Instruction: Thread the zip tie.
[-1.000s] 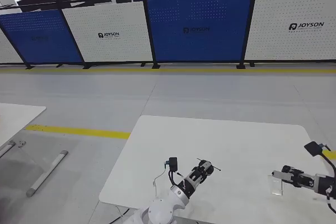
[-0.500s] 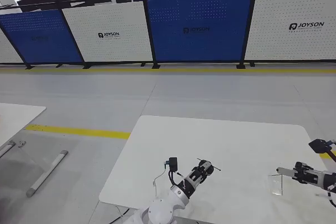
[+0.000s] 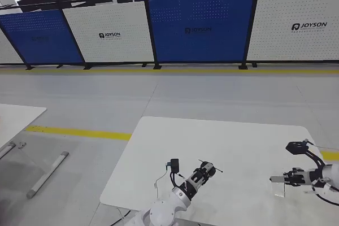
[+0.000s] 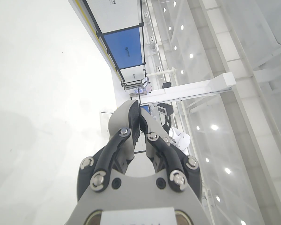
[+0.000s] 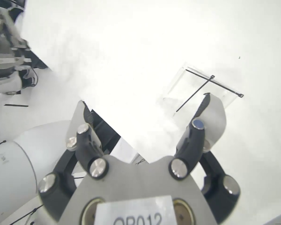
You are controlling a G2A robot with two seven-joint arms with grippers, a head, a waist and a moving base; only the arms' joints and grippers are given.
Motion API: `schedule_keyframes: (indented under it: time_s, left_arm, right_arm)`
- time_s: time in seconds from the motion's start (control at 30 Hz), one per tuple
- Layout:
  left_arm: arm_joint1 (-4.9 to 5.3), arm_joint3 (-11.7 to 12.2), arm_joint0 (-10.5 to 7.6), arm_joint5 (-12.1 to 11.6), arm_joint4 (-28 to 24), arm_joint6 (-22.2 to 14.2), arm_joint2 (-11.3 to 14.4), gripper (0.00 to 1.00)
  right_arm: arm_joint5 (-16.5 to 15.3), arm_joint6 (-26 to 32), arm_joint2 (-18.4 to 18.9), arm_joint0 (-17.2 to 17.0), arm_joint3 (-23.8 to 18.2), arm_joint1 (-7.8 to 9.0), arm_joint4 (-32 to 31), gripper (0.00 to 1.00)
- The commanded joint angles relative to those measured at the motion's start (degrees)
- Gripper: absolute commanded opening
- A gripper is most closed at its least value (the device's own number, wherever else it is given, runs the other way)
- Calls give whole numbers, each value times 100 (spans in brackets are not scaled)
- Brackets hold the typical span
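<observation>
A: Layout?
B: Table (image 3: 226, 141), clear box (image 5: 178, 87) toward its right side, two spare ties (image 5: 215, 83) crossed inside. Right gripper (image 5: 144, 99) hangs released just beside the box. Left gripper (image 4: 138, 111) is clenched on a tie (image 3: 218, 169), mid-table.
A: Step?
B: Likely fetching; threading not begun. Next needs a fine pinch on one thin strand.

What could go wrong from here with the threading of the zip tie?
Two crossed ties lie on a clear box; the open right end effector may pinch both or push the box. The shut left end effector pinches a thin tie, which may twist or slip.
</observation>
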Motion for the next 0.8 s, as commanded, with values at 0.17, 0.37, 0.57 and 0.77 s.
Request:
schedule_keyframes:
  time_s: [0.17, 0.37, 0.57, 0.77]
  left_arm:
    - [0, 0, 0, 0, 0, 0, 0, 0]
    - [0, 0, 0, 0, 0, 0, 0, 0]
    - [0, 0, 0, 0, 0, 0, 0, 0]
    - [0, 0, 0, 0, 0, 0, 0, 0]
  right_arm:
    - [5, -4, 7, -9, 1, 1, 1, 100]
    - [961, -144, -85, 8, 51, -16, -282, 100]
    - [1024, -4, -99, 8, -84, -15, -16, 100]
    - [1024, -4, -99, 8, -84, -15, -16, 100]
